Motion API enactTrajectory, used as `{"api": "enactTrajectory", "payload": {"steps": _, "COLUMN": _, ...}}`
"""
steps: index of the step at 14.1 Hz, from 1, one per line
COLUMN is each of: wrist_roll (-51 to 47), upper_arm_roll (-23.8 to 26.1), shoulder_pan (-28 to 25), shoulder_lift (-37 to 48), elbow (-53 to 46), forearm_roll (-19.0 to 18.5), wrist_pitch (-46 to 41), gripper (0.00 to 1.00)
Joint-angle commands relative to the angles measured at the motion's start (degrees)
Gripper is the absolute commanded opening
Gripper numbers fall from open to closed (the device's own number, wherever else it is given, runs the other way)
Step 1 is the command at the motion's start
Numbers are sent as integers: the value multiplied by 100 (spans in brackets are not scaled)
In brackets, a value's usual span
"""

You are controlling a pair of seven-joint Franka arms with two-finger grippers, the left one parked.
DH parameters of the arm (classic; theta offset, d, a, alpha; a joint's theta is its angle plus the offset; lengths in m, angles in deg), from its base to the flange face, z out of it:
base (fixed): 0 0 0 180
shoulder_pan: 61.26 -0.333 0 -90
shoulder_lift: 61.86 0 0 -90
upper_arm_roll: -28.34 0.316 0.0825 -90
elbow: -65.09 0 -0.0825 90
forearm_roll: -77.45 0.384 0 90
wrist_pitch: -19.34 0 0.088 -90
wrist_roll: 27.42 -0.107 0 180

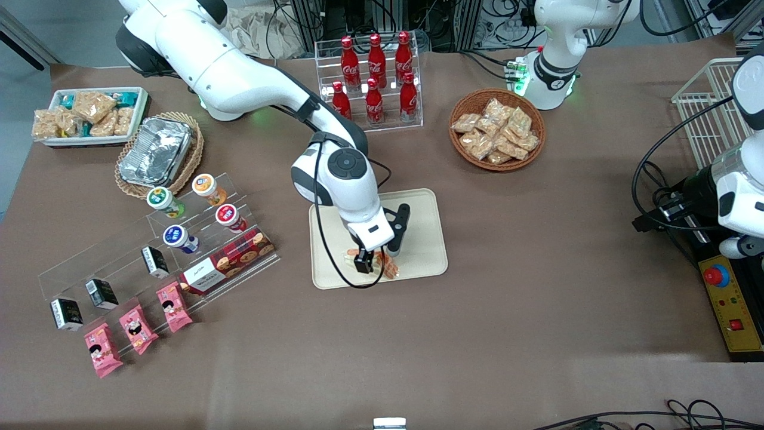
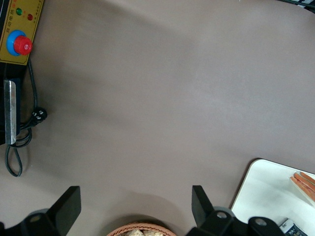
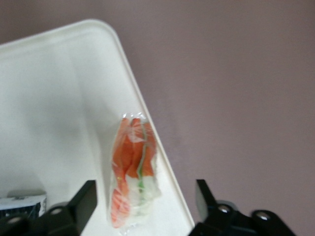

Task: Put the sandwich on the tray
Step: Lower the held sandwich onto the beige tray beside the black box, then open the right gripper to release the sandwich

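The sandwich (image 3: 133, 167), a clear-wrapped wedge with orange-red and green filling, lies on the cream-beige tray (image 3: 49, 98), close to the tray's rim. My right gripper (image 3: 145, 191) is open well above it, one finger on each side, neither touching the wrap. In the front view the gripper (image 1: 369, 263) hovers over the part of the tray (image 1: 418, 221) nearest the camera, and it hides the middle of the sandwich (image 1: 391, 269). The left wrist view shows a corner of the tray (image 2: 266, 191) and one end of the sandwich (image 2: 305, 183).
A rack of cola bottles (image 1: 373, 77) and a wicker basket of snack packets (image 1: 496, 128) stand farther from the camera than the tray. An acrylic stepped shelf (image 1: 179, 239), a foil container (image 1: 155, 149) and a white snack bin (image 1: 89, 113) lie toward the working arm's end.
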Motion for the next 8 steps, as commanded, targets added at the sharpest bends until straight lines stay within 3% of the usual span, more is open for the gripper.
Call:
{"api": "enactTrajectory", "payload": {"steps": 1, "wrist_roll": -217, "upper_arm_roll": -5, "shoulder_pan": 119, "shoulder_lift": 578, "elbow": 54, "forearm_roll": 740, "wrist_pitch": -499, "gripper": 99}}
{"api": "enactTrajectory", "payload": {"steps": 2, "wrist_roll": -472, "upper_arm_roll": -31, "shoulder_pan": 259, "shoulder_lift": 815, "elbow": 63, "forearm_roll": 1092, "wrist_pitch": -771, "gripper": 99}}
{"api": "enactTrajectory", "payload": {"steps": 5, "wrist_roll": -947, "upper_arm_roll": -14, "shoulder_pan": 733, "shoulder_lift": 1457, "elbow": 54, "forearm_roll": 1437, "wrist_pitch": -1642, "gripper": 99}}
{"api": "enactTrajectory", "payload": {"steps": 8, "wrist_roll": -1605, "upper_arm_roll": -31, "shoulder_pan": 1269, "shoulder_lift": 1994, "elbow": 28, "forearm_roll": 2044, "wrist_pitch": -2380, "gripper": 99}}
